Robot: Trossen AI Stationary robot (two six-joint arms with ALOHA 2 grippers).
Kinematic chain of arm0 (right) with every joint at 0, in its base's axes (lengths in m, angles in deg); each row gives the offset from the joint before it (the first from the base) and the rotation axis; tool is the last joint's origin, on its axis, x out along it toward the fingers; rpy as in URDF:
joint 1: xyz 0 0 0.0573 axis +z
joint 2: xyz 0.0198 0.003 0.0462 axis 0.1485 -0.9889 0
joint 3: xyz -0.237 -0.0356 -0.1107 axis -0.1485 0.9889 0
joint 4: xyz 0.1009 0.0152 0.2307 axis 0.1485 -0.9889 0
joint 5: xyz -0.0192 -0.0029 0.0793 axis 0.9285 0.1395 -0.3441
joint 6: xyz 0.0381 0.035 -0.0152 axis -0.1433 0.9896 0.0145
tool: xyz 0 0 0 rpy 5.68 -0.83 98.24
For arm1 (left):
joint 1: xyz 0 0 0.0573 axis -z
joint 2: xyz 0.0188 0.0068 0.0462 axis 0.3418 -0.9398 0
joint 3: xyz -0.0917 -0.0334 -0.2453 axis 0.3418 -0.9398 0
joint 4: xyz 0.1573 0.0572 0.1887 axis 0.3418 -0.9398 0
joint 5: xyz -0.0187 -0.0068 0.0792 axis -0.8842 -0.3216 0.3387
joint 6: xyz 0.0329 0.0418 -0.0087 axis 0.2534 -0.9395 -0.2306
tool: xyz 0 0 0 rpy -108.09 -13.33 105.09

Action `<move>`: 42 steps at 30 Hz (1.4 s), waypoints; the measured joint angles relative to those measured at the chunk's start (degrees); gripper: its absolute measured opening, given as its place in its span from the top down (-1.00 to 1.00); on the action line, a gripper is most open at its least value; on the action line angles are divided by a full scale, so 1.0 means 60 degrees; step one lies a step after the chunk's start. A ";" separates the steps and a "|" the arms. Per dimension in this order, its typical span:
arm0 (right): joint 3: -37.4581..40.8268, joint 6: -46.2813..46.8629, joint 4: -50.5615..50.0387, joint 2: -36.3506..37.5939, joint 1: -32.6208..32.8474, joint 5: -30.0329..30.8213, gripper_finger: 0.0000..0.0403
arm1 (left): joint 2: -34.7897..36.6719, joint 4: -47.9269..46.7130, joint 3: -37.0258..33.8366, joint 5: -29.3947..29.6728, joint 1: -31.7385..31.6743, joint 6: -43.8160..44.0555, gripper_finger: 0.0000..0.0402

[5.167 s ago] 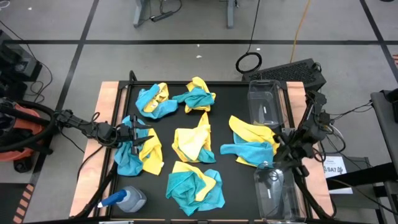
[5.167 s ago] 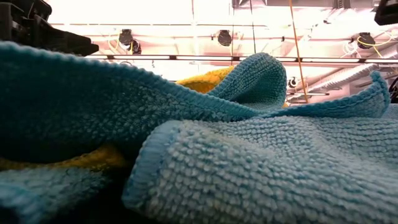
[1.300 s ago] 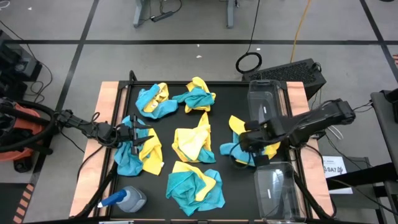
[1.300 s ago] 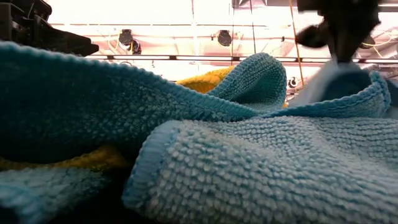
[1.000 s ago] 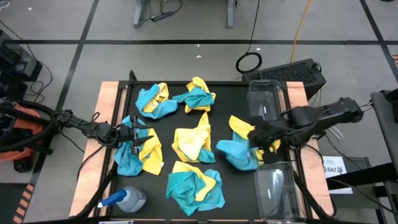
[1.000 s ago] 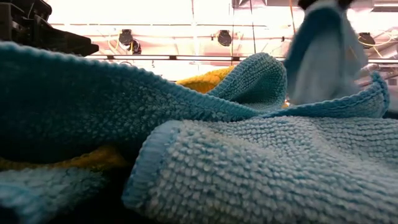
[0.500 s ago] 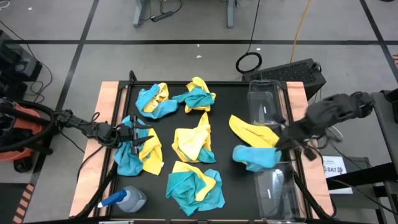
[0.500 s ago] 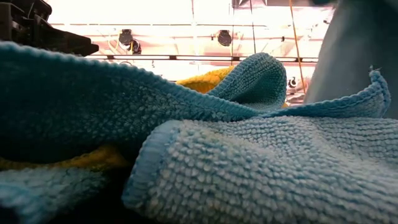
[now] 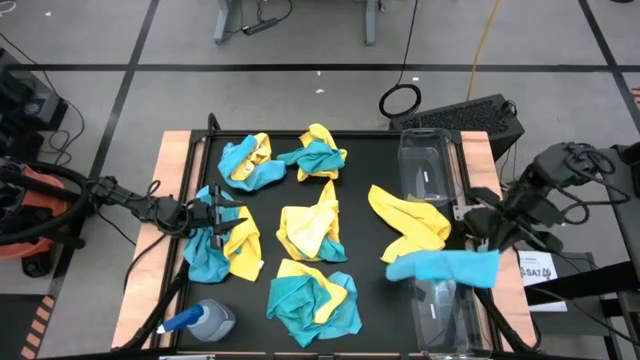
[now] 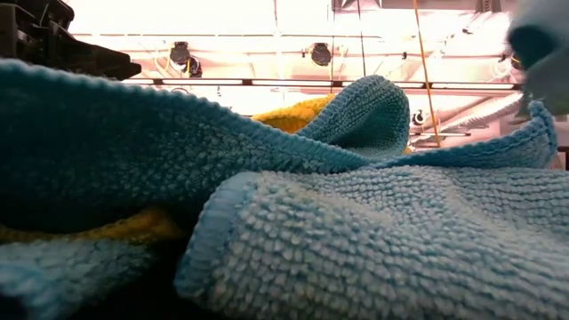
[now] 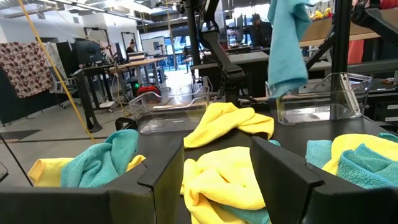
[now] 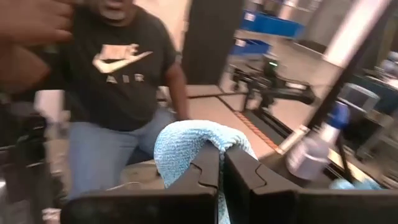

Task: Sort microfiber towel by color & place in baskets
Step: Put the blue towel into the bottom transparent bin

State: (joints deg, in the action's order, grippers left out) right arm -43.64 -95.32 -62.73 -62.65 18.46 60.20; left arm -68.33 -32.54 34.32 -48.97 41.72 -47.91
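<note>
Right claw (image 9: 478,252), pinching a teal towel (image 9: 443,267) lifted above the nearer clear basket (image 9: 447,310), needs lowering and release; left claw (image 11: 214,171), spread, hovers over counter-side towel pile (image 9: 222,247).

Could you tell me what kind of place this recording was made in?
Most likely a robotics lab or workshop. Beyond the black table, the left wrist view shows workbenches with equipment and people, and another robot arm. Cables lie on a taped concrete floor.

The person's dark T-shirt (image 12: 121,68) reads "AIR".
</note>
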 joint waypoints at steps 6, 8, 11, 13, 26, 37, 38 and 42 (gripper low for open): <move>0.0000 -0.0731 -0.0545 0.0228 0.0050 -0.1025 1.00 | 0.0000 0.0000 -0.0003 0.0001 -0.0003 0.0003 0.04; 0.0000 -0.0826 -0.0584 0.0324 0.0080 -0.1330 1.00 | -0.0002 0.0000 0.0000 -0.0002 0.0001 0.0000 0.04; 0.0000 -0.0772 -0.0577 0.0456 0.0088 -0.1746 1.00 | -0.0004 0.0000 0.0000 0.0001 -0.0003 0.0002 0.04; 0.0000 -0.0620 -0.0573 0.0499 0.0088 -0.1962 1.00 | -0.0003 0.0000 0.0000 0.0001 -0.0003 0.0003 0.04; 0.1086 0.0113 -0.0230 0.0298 0.0084 -0.2220 1.00 | -0.0003 0.0000 0.0000 -0.0002 -0.0002 0.0004 0.04; 0.3696 0.0938 0.2687 0.0298 0.0409 -0.2508 1.00 | -0.0001 0.0000 -0.0002 -0.0003 0.0001 0.0000 0.04; 0.3942 0.1065 0.2961 0.0293 0.0515 -0.2498 1.00 | 0.0000 0.0000 -0.0001 -0.0002 -0.0003 0.0001 0.04; 0.4811 0.1869 0.3729 0.0250 0.0944 -0.2287 1.00 | 0.0000 0.0000 0.0000 -0.0002 0.0000 0.0001 0.04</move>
State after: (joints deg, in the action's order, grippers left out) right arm -14.77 -84.11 -40.36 -61.15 24.12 46.48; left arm -68.33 -32.54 34.32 -48.98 41.72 -47.90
